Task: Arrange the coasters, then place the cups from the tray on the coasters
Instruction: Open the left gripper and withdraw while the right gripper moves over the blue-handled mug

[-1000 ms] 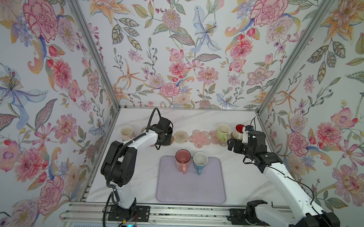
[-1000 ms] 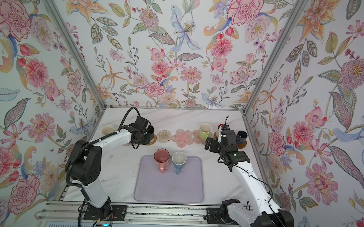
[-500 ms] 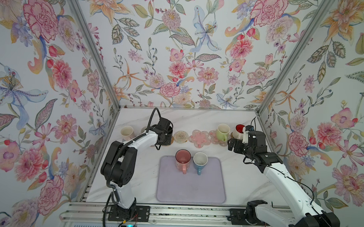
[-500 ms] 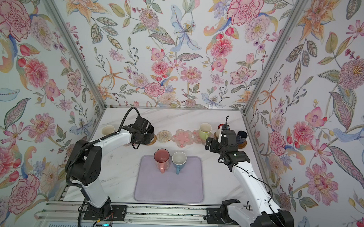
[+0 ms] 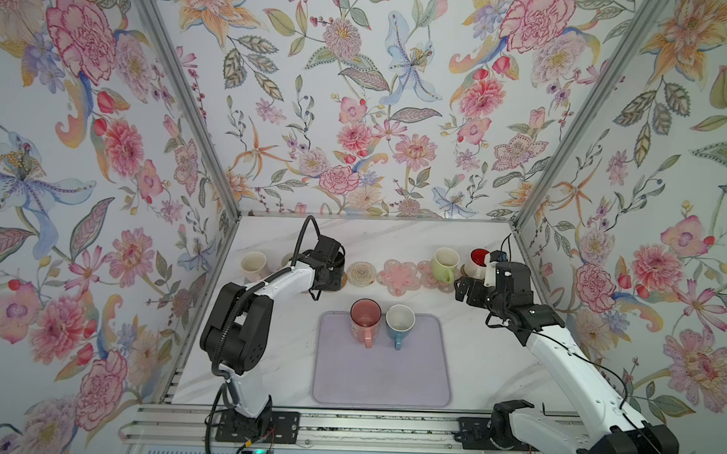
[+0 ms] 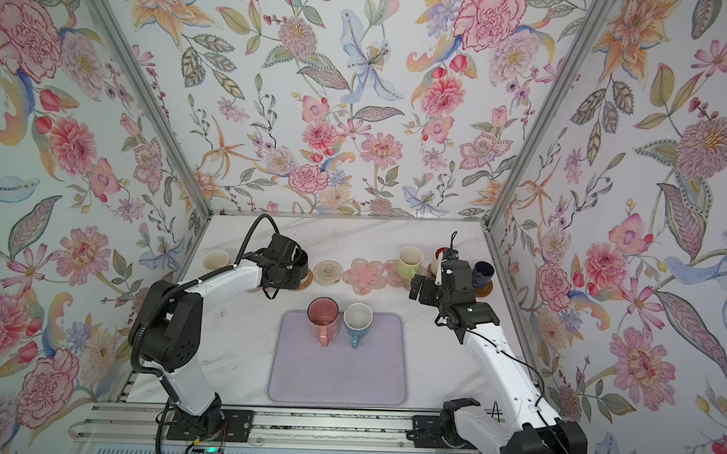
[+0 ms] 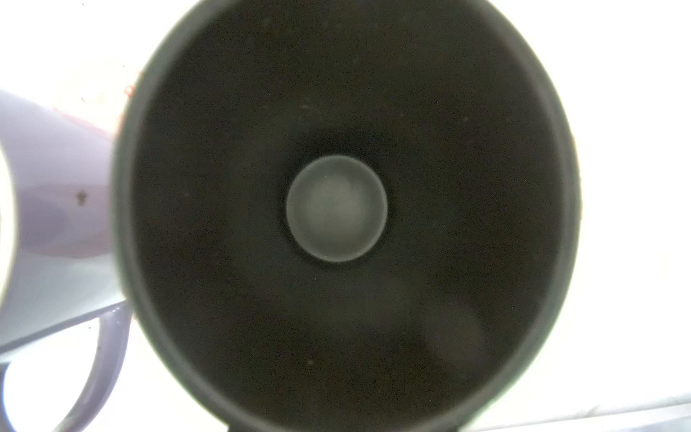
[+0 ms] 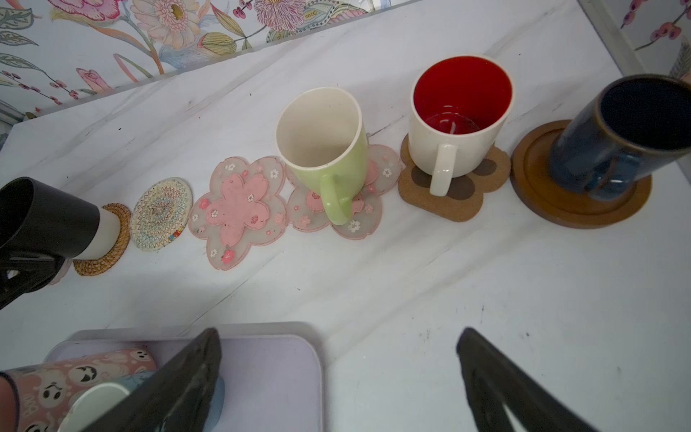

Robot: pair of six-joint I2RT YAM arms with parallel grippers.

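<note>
Left gripper [image 5: 329, 276] at the black mug [image 8: 48, 220] on the tan rattan round coaster [image 8: 99, 266], jaws unreadable. Right gripper [image 8: 338, 333] hovers, jaws apart.

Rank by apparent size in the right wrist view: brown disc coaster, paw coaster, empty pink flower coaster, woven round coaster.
1. brown disc coaster
2. paw coaster and empty pink flower coaster, too alike to rank
3. woven round coaster, though it lies farther from the camera

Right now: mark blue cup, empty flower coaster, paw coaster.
blue cup [image 5: 400, 323]: in a top view, mouth.
empty flower coaster [image 8: 239, 211]: right wrist view, centre.
paw coaster [image 8: 448, 208]: right wrist view, bare front edge.
</note>
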